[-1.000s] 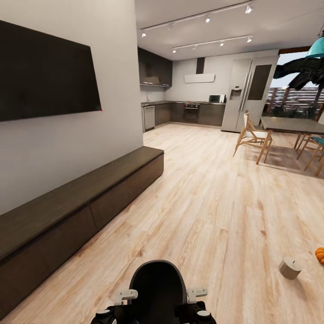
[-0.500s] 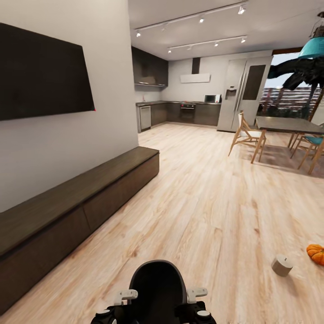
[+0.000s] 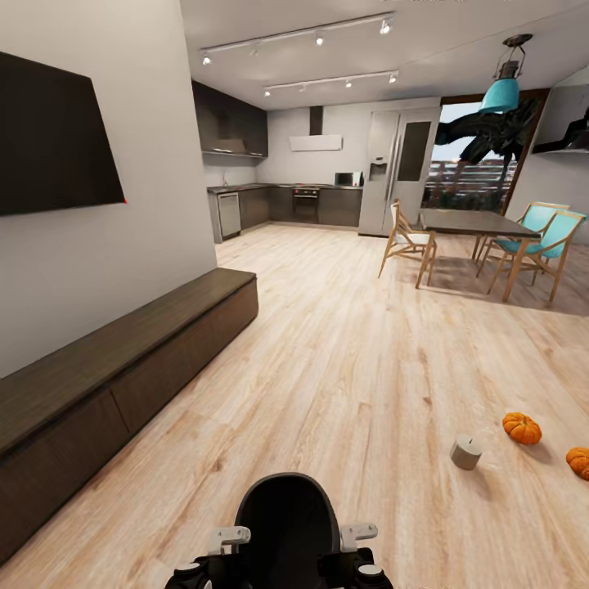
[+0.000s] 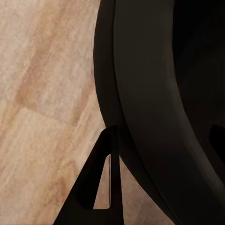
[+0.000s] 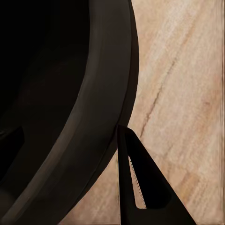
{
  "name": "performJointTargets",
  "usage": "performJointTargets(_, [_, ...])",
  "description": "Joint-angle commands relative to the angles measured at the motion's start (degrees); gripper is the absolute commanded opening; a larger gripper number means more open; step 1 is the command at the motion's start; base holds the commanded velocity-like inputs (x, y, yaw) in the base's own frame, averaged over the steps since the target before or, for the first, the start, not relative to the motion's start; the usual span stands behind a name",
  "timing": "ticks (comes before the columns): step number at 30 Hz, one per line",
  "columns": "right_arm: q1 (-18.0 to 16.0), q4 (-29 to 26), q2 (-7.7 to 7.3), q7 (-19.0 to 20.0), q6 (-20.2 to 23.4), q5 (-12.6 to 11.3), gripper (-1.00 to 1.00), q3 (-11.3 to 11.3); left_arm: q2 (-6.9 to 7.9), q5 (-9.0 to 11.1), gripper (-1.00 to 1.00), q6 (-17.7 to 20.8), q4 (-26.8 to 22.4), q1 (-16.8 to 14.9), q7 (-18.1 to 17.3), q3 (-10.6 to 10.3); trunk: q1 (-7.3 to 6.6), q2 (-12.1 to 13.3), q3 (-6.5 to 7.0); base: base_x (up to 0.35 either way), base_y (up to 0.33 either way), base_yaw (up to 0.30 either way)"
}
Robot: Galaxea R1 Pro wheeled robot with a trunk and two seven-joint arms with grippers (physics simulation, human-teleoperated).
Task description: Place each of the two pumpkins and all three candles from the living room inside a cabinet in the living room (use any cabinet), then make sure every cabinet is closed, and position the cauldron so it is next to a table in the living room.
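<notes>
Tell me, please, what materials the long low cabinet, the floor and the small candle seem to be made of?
The cabinet looks like dark-brown wood with a matte finish and faint grain lines. The floor looks like pale wood planks, with visible seams and grain. The candle is a dull grey-beige cylinder, probably wax, though that is uncertain.

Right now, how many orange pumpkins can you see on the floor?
2. One small orange pumpkin sits on the wooden floor just beyond the grey cylindrical candle; the other is cut off by the picture's right edge. More may lie beyond.
</notes>
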Motion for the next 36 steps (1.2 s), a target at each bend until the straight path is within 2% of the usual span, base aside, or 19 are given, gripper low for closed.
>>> performJointTargets(1, [-0.1,-1.6,-0.03,4.8,0.2,-4.2,-1.0,0.2,0.03,0.5,-1.0,0.4,-0.3,0.0,-0.1,0.0,-0.01,0.0,-0.05,-0.002,0.0,-0.277])
performJointTargets(36, [-0.1,-1.5,-0.1,4.8,0.2,-4.2,-1.0,0.2,0.11,0.5,-1.0,0.4,-0.3,0.0,-0.1,0.0,-0.01,0.0,-0.05,0.0,0.0,-0.277])
